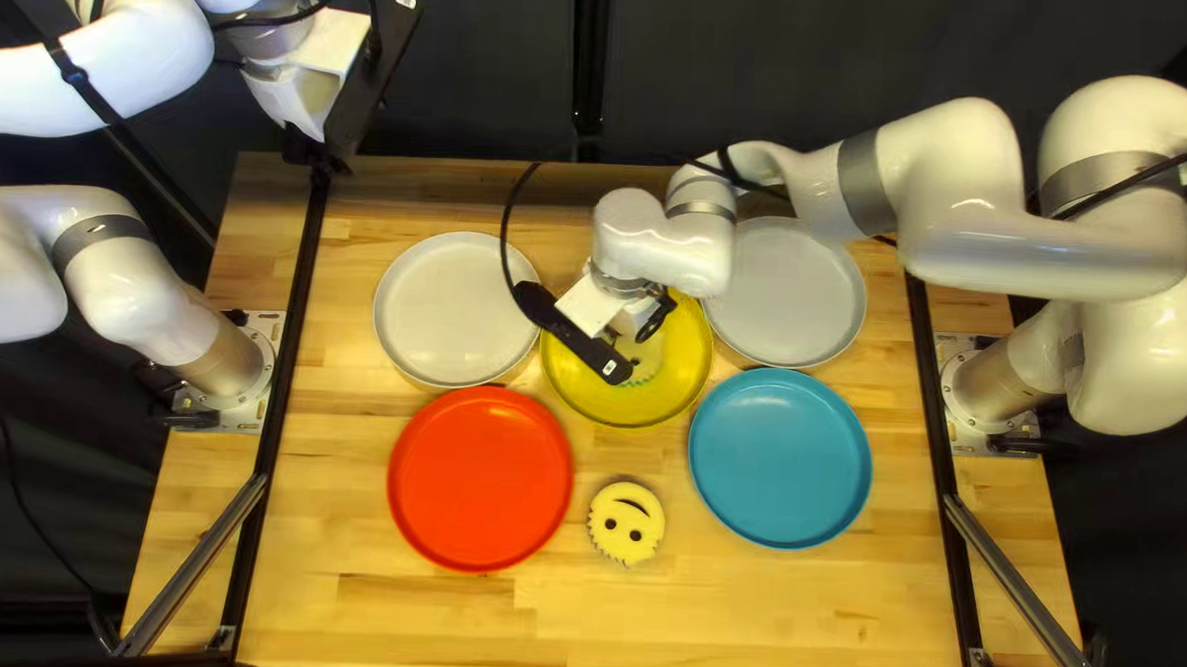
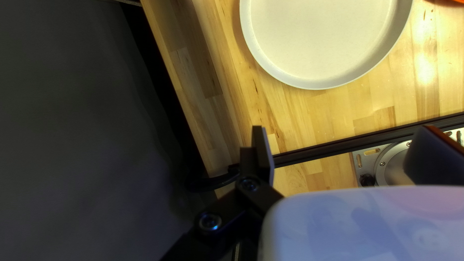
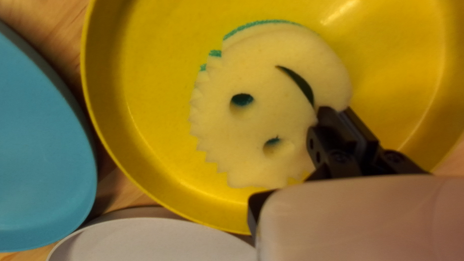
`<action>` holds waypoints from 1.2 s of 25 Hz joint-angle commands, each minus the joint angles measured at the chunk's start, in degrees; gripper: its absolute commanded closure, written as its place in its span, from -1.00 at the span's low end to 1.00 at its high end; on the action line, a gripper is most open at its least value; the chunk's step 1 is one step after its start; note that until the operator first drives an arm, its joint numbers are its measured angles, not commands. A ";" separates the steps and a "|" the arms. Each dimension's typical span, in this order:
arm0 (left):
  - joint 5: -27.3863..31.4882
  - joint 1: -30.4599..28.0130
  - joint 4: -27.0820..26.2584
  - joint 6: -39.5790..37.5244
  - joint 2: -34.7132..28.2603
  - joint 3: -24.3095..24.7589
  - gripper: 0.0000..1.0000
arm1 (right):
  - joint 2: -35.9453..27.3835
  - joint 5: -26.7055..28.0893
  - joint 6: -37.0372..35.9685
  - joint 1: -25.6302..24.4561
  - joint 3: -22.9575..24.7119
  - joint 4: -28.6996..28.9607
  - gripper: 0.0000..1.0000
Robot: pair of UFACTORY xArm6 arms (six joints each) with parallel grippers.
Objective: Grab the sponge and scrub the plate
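Observation:
In the top left view, my left gripper (image 1: pixel 319 155) is raised over the table's far left corner; in the left wrist view my left gripper (image 2: pixel 344 145) has its fingers wide apart, holding nothing. My right gripper (image 1: pixel 624 338) is low over the yellow plate (image 1: pixel 596 403). A round smiley sponge (image 1: pixel 648 352), partly hidden by the gripper, lies within that plate. From the right wrist, my right gripper (image 3: pixel 338 113) pinches the edge of the pale sponge (image 3: pixel 270 116) by its mouth cut-out, inside the yellow plate (image 3: pixel 140 96). Green shows along the sponge's rim.
A second smiley sponge (image 1: pixel 627 522) lies between the red plate (image 1: pixel 481 478) and the blue plate (image 1: pixel 780 458). A white plate (image 1: pixel 451 309) flanks the yellow plate on one side, a grey plate (image 1: pixel 789 296) on the other, partly under my right arm.

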 commanded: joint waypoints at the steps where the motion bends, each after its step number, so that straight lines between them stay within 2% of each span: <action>1: 0.00 0.00 0.00 0.00 0.00 0.00 -1.00 | 1.21 1.87 -0.48 -0.87 -3.03 0.84 1.00; 8: 0.00 0.00 0.00 0.00 0.00 0.00 -1.00 | 9.18 4.47 -0.66 0.49 -15.26 0.33 1.00; 12: 0.00 0.00 0.00 0.00 0.00 0.00 -1.00 | 10.83 4.07 -2.83 -0.06 -17.80 0.57 1.00; 16: 0.00 0.00 0.00 0.00 0.00 0.00 -1.00 | 9.54 2.13 -4.65 -0.77 -15.42 0.95 1.00; 26: 0.00 0.00 0.00 0.00 0.00 0.00 -1.00 | 4.17 -1.96 -6.86 -3.10 -4.40 2.09 1.00; 30: 0.00 0.00 0.00 0.00 0.00 0.00 -1.00 | 0.03 -3.22 -3.37 -0.77 1.02 2.44 1.00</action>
